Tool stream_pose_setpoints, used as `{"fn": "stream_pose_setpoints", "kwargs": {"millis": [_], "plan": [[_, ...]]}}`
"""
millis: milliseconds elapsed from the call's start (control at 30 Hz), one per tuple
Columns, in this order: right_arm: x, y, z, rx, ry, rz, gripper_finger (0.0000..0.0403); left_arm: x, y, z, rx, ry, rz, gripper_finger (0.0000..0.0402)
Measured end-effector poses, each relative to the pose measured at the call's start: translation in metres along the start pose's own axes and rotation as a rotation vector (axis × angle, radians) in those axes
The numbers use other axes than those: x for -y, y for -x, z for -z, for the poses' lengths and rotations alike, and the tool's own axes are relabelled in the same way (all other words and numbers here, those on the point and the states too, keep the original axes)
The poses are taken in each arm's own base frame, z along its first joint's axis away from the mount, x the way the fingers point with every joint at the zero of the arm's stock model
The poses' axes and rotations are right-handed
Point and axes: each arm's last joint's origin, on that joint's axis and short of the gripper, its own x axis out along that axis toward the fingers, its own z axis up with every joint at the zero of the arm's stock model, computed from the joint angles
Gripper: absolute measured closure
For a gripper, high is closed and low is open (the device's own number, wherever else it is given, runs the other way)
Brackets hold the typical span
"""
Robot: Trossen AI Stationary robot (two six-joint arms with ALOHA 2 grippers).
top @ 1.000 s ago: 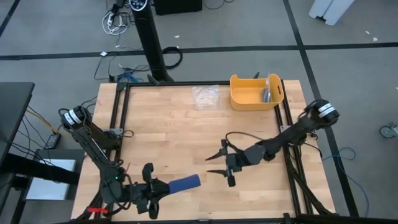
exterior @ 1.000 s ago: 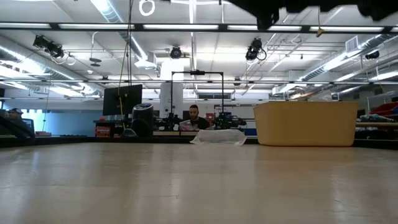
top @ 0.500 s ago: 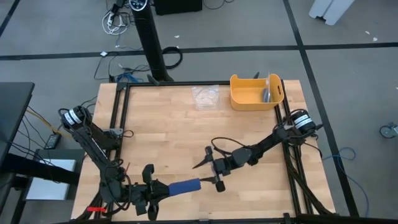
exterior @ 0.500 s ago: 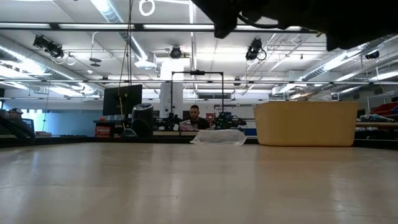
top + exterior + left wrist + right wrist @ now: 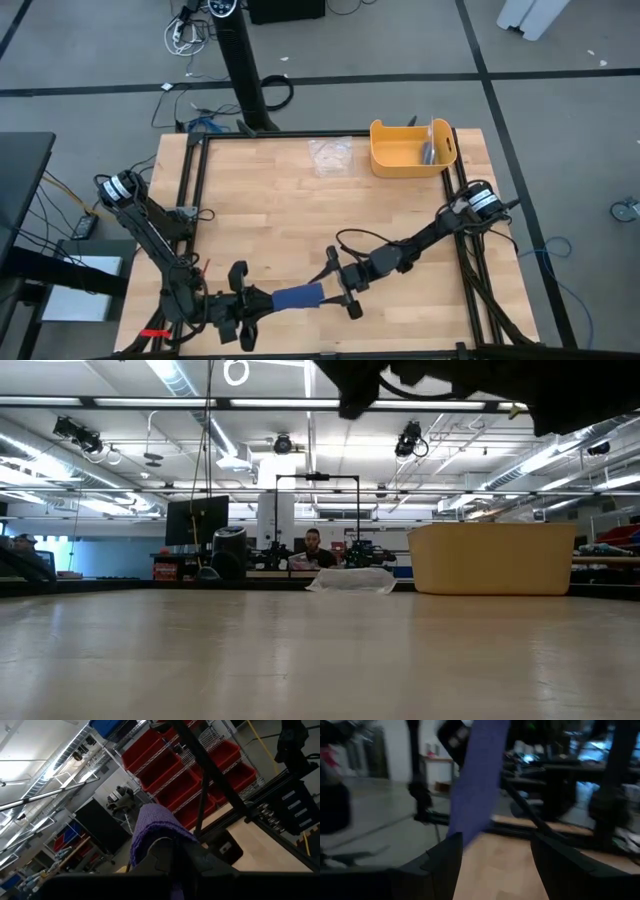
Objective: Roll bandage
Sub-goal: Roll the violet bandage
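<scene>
Bandage [image 5: 298, 297], a dark-blue cloth roll, sits clamped in left gripper [image 5: 243, 305]; right gripper [image 5: 338, 283] spread around its end; yellow tub [image 5: 382, 157] holds something unclear.

overhead cam straight down on my table [image 5: 300, 215], low cam level at tabletop facing room, both my wrist cams close on bandage [image 5: 155, 827]

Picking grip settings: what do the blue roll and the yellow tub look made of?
The bandage looks like soft knitted or woven cloth, matte: its surface is fuzzy and it folds over the left gripper's fingers. The tub looks like rigid moulded plastic with a smooth finish, judging by its even walls and cut-out handle, though it sits too far off to be sure.
</scene>
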Motion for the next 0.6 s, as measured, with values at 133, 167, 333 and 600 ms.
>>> {"fn": "stream_pose_setpoints", "kwargs": {"millis": [133, 167, 333, 600], "plan": [[-0.002, 0.006, -0.005, -0.033, 0.031, 0.092, 0.0160, 0.000, 0.000, 0.000, -0.002, 0.000, -0.002, 0.0383], [-0.002, 0.007, -0.007, -0.044, 0.036, 0.107, 0.0158, 0.000, 0.000, 0.000, -0.001, 0.002, -0.002, 0.0383], [-0.005, 0.013, -0.009, -0.104, 0.014, 0.068, 0.0150, 0.000, 0.000, 0.000, -0.002, 0.002, -0.001, 0.0383], [-0.014, 0.014, -0.012, -0.077, 0.004, 0.020, 0.0149, 0.000, 0.000, 0.000, -0.001, 0.001, 0.001, 0.0383]]}}
